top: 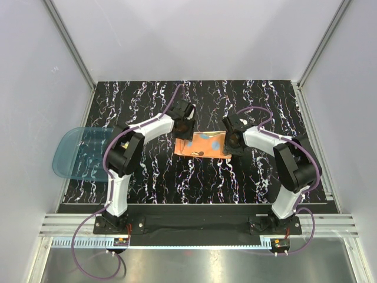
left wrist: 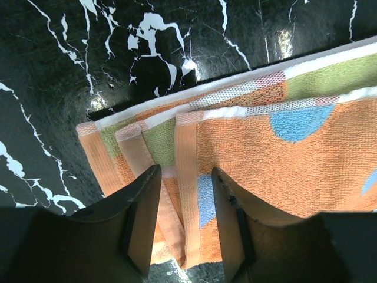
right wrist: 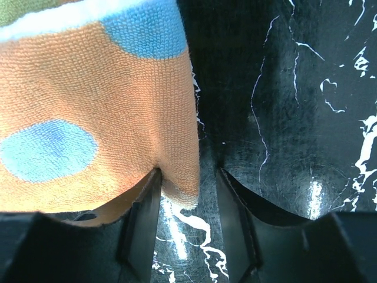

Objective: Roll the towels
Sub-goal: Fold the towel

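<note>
- Orange towel (top: 203,144) is your landmark: it lies flat on the table, folded into a band with blue patches up, between the two arms. No yellow towel shows in any view.
- Well left of the towel: translucent blue tray (top: 79,153), overhanging the table's left edge. Not part of this job, so leave it.
- At the towel's left end: left gripper (left wrist: 185,177), released, jaws partly apart and astride the stacked hems. The cloth between them is flat and unbunched, so I judge nothing is grasped.
- At the towel's right end: right gripper (right wrist: 188,177), also released. One finger (right wrist: 144,200) touches the towel's corner, and the gap shows mostly bare table.
- Step in hand, my guess: pinch both ends to start the roll. No roll has begun.
- Do it well: take every layer at the left end. Move the right claw further onto the cloth before clenching, or you catch only the corner. Turn both ends together and level, or the roll skews.
- Surface under the towel: black marbled table (top: 235,177) with white veins, glossy. It is probably slick, so the cloth may slide instead of rolling.
- Room: plain white walls (top: 194,35) beyond and on both sides of the towel, with metal posts at the corners.
</note>
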Robot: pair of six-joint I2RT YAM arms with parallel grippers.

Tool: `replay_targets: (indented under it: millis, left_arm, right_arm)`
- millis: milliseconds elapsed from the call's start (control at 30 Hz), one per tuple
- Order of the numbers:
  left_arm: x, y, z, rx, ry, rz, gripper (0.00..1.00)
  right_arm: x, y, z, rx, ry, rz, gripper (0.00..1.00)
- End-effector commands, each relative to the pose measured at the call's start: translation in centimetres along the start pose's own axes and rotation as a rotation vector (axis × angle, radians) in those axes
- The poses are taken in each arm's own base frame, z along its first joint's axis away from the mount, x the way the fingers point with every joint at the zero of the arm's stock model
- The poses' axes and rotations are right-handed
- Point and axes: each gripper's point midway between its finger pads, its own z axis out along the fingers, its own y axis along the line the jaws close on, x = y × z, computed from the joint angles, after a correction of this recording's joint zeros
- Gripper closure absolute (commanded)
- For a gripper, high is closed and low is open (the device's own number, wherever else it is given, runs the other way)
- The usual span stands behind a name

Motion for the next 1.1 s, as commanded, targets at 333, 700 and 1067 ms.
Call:
replay_targets:
  millis: [333, 700, 1067]
  left_arm:
    - [-2.8, -1.1, -1.3, 0.031, -0.094, 0.020, 0.90]
    - [-3.4, 0.8, -3.4, -0.070, -0.147, 0.013, 0.99]
    - [-2.7, 2.0, -3.7, -0.124, -0.162, -0.004, 1.00]
  right_arm:
    - [0.9, -1.0, 1.6, 0.040, 0.040, -0.019, 0.52]
    - [1.3, -0.8, 2.0, 0.034, 0.066, -0.029, 0.53]
    - [1.6, -0.6, 2.3, 0.029, 0.092, -0.040, 0.53]
